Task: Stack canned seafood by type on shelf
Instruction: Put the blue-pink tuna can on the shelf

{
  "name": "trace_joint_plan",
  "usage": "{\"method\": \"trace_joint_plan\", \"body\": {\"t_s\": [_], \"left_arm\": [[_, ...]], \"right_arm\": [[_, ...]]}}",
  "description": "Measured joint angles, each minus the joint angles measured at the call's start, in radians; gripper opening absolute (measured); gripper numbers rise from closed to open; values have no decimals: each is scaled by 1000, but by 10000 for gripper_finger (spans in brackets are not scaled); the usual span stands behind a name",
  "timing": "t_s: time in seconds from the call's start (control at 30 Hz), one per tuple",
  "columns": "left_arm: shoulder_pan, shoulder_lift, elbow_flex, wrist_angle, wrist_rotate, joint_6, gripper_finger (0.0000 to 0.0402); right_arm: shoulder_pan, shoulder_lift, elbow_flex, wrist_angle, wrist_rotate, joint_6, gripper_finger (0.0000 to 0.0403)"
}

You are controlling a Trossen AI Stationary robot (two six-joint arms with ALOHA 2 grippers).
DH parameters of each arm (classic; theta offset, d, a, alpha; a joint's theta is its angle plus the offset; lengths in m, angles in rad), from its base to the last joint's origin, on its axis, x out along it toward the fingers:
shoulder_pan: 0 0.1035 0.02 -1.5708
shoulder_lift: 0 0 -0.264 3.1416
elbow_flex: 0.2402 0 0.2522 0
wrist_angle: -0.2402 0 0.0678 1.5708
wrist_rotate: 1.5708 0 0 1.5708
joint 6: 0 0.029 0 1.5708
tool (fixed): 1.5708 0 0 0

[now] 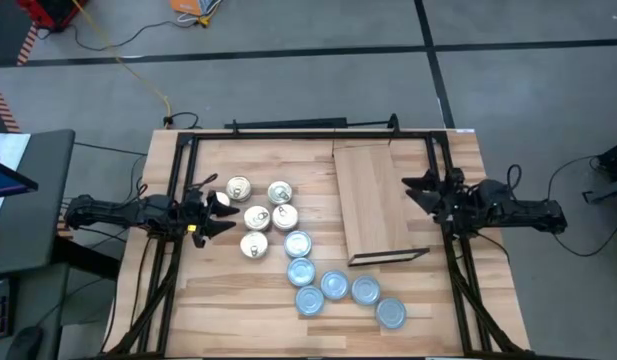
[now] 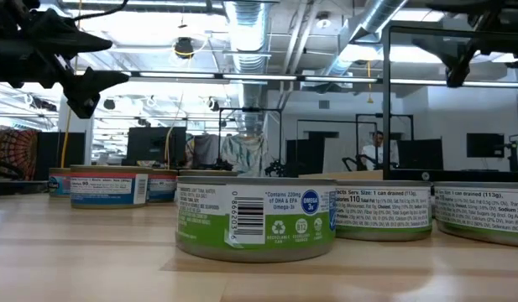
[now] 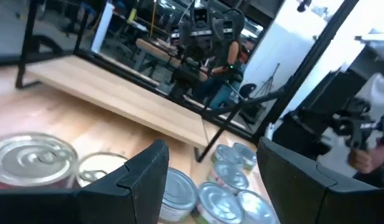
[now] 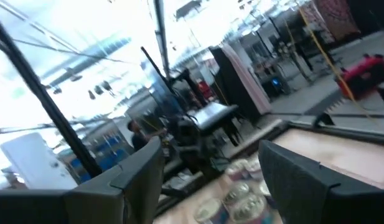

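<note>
1. Table: a butcher-block top of pale wood strips, bordered by a dark metal frame along the far edge and both sides.
2. Shelf: a flat light-wood board lying on the right half of the table, with a thin dark-edged strip at its near end. No tin rests on it.
3. Gold-topped tins: six, in a loose cluster left of centre, some touching, all upright on the table.
4. Blue-topped tins: six, in a curving row that runs from just below the gold cluster toward the near right, ending close to the shelf's strip end. In the low view the nearest one shows a green label with a barcode.
5. Left end effector: held above the table just left of the gold cluster, fingers spread wide and holding nothing; its wrist view shows both fingers apart, with tins beyond.
6. Right end effector: over the right edge of the shelf, fingers wide apart and empty.
7. Room: grey floor with dark seams; a yellow cable trails across it toward the table's far left corner. The low view shows ceiling ducts, strip lights, monitors and a person seated in the background.
</note>
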Motion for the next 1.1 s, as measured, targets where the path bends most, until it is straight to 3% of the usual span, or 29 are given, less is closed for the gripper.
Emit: {"method": "trace_joint_plan", "body": {"t_s": [0.23, 0.53, 0.67, 0.87, 1.1], "left_arm": [[0, 0, 5, 10, 49, -45, 233], [0, 0, 122, -2, 14, 245, 233], [0, 7, 150, -27, -41, 253, 233], [0, 81, 224, -272, -160, 241, 233], [0, 138, 240, -312, -156, 189, 233]], "right_arm": [[-8, 2, 0, 50, 0, -18, 286], [-8, 51, 2, 122, -28, -58, 286], [-8, 229, 58, 115, -28, -56, 286], [-30, 589, 240, 108, -30, -87, 286], [-62, 959, 467, -1, -63, -90, 286]]}}
